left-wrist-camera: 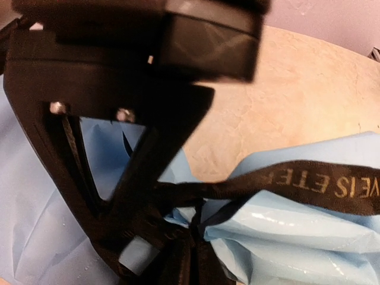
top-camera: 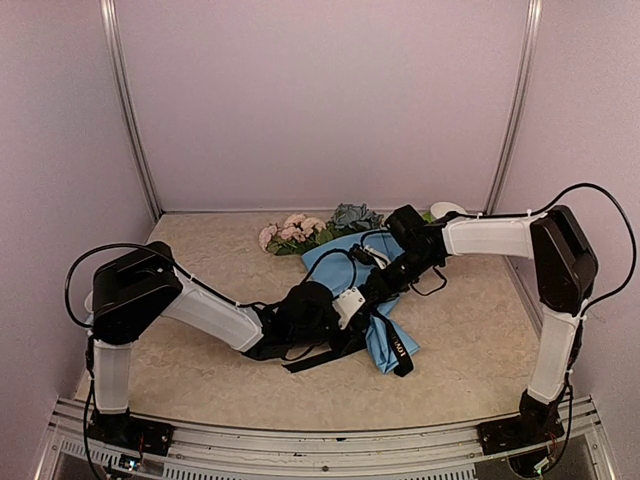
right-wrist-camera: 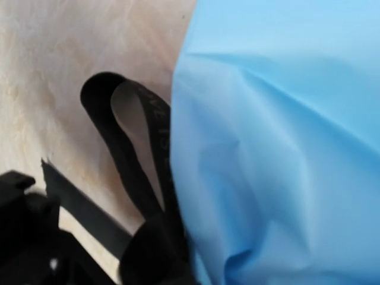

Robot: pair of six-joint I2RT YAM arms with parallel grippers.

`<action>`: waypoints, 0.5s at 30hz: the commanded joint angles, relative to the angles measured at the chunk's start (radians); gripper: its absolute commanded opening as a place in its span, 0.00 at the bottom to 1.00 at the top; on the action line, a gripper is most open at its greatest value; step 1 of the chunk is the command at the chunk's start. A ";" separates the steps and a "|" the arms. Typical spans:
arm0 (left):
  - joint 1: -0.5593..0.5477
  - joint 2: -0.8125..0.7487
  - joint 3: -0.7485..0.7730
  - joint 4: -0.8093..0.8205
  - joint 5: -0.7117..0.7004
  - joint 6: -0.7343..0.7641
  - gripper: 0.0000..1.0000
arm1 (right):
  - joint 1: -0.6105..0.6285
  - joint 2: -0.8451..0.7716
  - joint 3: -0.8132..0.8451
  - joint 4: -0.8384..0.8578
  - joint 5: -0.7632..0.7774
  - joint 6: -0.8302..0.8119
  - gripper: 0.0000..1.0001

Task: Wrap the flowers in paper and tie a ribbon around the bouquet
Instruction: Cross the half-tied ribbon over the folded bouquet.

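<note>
Bouquet (top-camera: 335, 262) axis: flowers (top-camera: 295, 232) far-left, paper (top-camera: 385, 345) end near-right | left hand (left-wrist-camera: 154, 231) opening at ribbon (left-wrist-camera: 320, 184) | right hand (top-camera: 390, 280) pressed together

The left arm (top-camera: 205, 312) is reaching low across the table from its raised shoulder, with its wrist lying almost flat. The left pincer (top-camera: 357, 300) is pointing right, its jaws opening slightly. The right arm (top-camera: 490, 237) is stretching leftward from a high elbow, its wrist bending downward. The right pincer (top-camera: 386, 282) is angling down-left with its jaws closed, and its tip is sitting just up-right of the left pincer's tip.
</note>
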 commanded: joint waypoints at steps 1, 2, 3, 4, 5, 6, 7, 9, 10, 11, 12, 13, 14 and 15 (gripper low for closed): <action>0.000 -0.063 -0.069 0.003 0.076 -0.042 0.22 | -0.024 -0.085 -0.043 0.128 0.015 0.021 0.00; 0.010 -0.085 -0.087 0.025 0.091 -0.062 0.31 | -0.024 -0.092 -0.059 0.138 0.003 0.021 0.00; 0.020 -0.109 -0.108 0.048 0.112 -0.080 0.39 | -0.024 -0.097 -0.074 0.147 -0.012 0.020 0.00; 0.030 -0.136 -0.123 0.065 0.130 -0.092 0.46 | -0.024 -0.101 -0.084 0.154 -0.027 0.017 0.00; 0.037 -0.159 -0.133 0.071 0.145 -0.093 0.49 | -0.024 -0.106 -0.094 0.165 -0.039 0.017 0.00; 0.040 -0.181 -0.133 0.063 0.146 -0.089 0.50 | -0.024 -0.111 -0.104 0.178 -0.047 0.017 0.00; 0.040 -0.201 -0.131 0.051 0.142 -0.077 0.51 | -0.024 -0.117 -0.112 0.185 -0.051 0.014 0.00; 0.043 -0.237 -0.128 0.030 0.168 -0.045 0.50 | -0.024 -0.127 -0.123 0.195 -0.051 0.008 0.00; 0.047 -0.254 -0.130 0.031 0.183 -0.044 0.49 | -0.024 -0.128 -0.122 0.195 -0.049 0.004 0.00; 0.061 -0.267 -0.136 0.044 0.209 -0.053 0.46 | -0.024 -0.129 -0.124 0.196 -0.050 0.003 0.00; 0.078 -0.272 -0.145 0.065 0.229 -0.074 0.43 | -0.024 -0.130 -0.124 0.198 -0.054 0.003 0.00; 0.103 -0.265 -0.149 0.087 0.240 -0.107 0.39 | -0.024 -0.130 -0.126 0.201 -0.057 0.004 0.00; 0.139 -0.250 -0.142 0.088 0.252 -0.139 0.36 | -0.024 -0.132 -0.128 0.206 -0.060 0.007 0.00; 0.161 -0.231 -0.129 0.075 0.263 -0.159 0.36 | -0.024 -0.135 -0.132 0.212 -0.059 0.009 0.00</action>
